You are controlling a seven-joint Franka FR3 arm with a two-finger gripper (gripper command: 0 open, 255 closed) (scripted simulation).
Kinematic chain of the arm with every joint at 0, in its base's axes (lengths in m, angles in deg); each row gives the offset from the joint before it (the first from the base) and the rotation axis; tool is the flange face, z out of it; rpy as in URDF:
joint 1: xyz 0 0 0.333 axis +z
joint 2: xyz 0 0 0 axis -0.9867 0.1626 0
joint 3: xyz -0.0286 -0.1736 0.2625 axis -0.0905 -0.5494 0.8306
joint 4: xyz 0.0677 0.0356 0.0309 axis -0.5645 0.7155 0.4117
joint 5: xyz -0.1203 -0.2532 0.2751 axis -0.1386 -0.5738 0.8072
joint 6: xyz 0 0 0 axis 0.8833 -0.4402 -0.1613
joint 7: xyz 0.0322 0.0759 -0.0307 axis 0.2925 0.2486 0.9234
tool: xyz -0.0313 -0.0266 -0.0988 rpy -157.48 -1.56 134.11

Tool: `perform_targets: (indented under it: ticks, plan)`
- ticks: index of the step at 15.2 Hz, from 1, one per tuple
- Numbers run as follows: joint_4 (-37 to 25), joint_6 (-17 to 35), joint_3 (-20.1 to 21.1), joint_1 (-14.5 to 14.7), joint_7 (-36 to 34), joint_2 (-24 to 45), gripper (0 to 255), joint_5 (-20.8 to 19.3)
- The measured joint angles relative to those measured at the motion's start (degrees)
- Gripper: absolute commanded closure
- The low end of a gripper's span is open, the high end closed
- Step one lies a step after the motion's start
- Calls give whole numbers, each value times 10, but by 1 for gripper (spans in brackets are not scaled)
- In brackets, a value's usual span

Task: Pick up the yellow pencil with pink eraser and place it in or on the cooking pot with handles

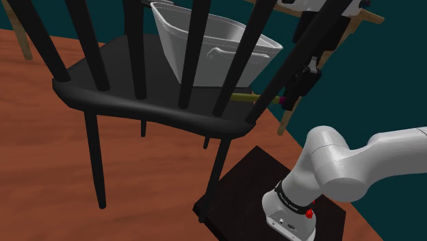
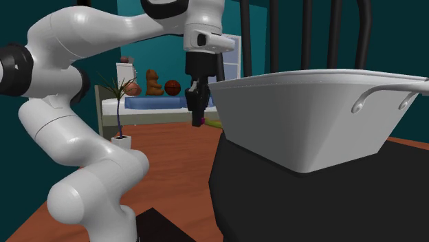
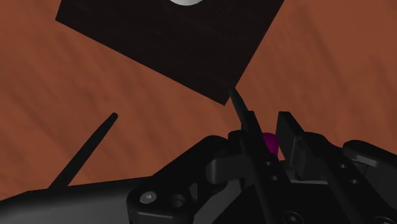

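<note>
A pale grey cooking pot [image 1: 205,48] with loop handles stands on the black chair seat [image 1: 116,96]; it looms large in the second exterior view [image 2: 309,117]. The yellow pencil [image 1: 245,98] lies level by the seat's edge, just below the pot. Its pink eraser [image 1: 281,103] points away from the chair. My black gripper [image 1: 285,102] comes down from above and is shut on the pencil's eraser end. In the wrist view the pink eraser [image 3: 271,142] sits clasped between the two fingers [image 3: 252,130]. The second exterior view shows the gripper [image 2: 199,118] beside the pot's rim.
Black chair spindles [image 1: 191,55] rise in front of the pot in the shoulder view. The dark stand [image 1: 274,185] sits on a wooden floor [image 1: 41,157]. A potted plant [image 2: 121,103] and a bed with teddy bears [image 2: 155,84] lie far behind.
</note>
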State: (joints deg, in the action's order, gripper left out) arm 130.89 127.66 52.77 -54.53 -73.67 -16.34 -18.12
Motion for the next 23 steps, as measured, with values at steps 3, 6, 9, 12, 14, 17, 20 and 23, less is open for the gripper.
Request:
perform_targets:
  ticks: [3, 6, 9, 12, 14, 17, 20, 23]
  plan:
    - [-29, -18, -2, 0, -2, 12, 255, -1]
    - [-61, -36, -3, 0, -6, 25, 255, -1]
    - [-93, -56, -4, 0, -8, 37, 255, -2]
    - [-129, -77, -6, 0, -11, 52, 255, -2]
    - [-151, -89, -6, 0, -15, 62, 255, -2]
    - [-189, -109, -6, 0, -18, 79, 255, -1]
    - [-226, -129, -7, 0, -22, 95, 255, -1]
    - [-268, -151, -8, 0, -26, 115, 255, -1]
